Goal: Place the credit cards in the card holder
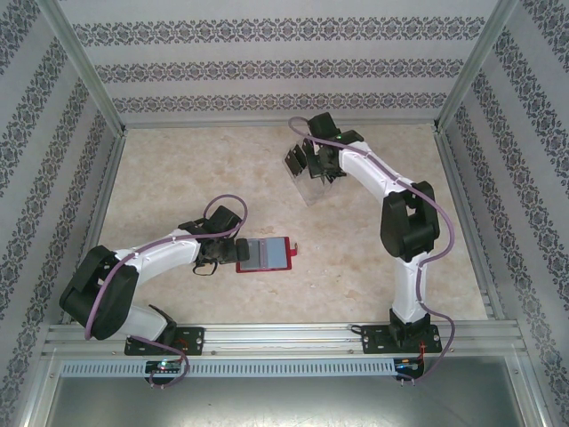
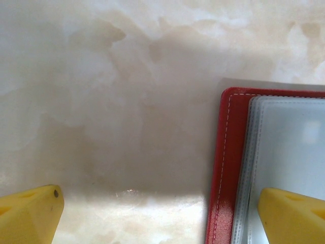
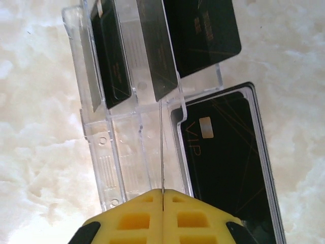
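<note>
My left gripper (image 2: 160,218) hangs wide open and empty, one finger over bare counter (image 2: 101,101), the other over the card holder (image 2: 228,168); the holder lies unfolded, grey inside up, just below and right of that gripper, likely so I can pin it flat for loading; one holder, no card visible in it. My right gripper (image 3: 162,195) is closed on an edge-on card (image 3: 162,152), thin as a line between the pads, standing in the clear rack (image 3: 109,162) directly ahead; the rack props the credit cards (image 3: 109,66) on edge for pinching; I count four more: two ahead-left, one ahead-right, and a VIP card (image 3: 223,173) close right, perhaps with others beneath.
</note>
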